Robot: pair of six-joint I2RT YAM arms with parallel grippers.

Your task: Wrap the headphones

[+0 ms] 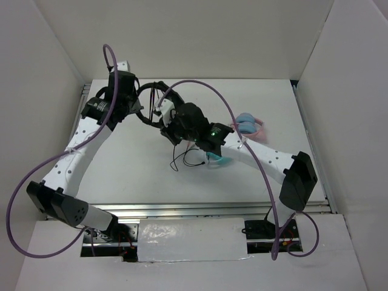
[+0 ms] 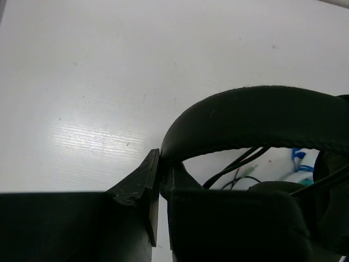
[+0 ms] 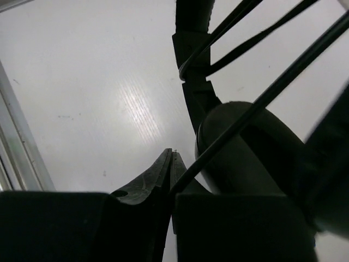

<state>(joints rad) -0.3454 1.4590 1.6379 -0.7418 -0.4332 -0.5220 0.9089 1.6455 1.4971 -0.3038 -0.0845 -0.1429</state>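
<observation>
The black headphones (image 1: 147, 90) are held up at the table's far left between both grippers. My left gripper (image 1: 137, 109) is shut on the padded headband (image 2: 245, 112), pinched at its lower end between the fingertips (image 2: 159, 166). My right gripper (image 1: 167, 120) is shut on the thin black cable (image 3: 262, 98), which runs out of the closed jaws (image 3: 173, 159) past a round earcup (image 3: 240, 147). Other cable strands cross the headband's slider (image 3: 193, 71). The cable's loose end (image 1: 182, 159) trails on the table below the right gripper.
Teal headphones (image 1: 219, 159) lie partly under the right arm. Pink-and-blue headphones (image 1: 248, 125) lie at the right of centre. White walls close in the table at the back and sides. A metal rail (image 1: 212, 209) runs along the near edge.
</observation>
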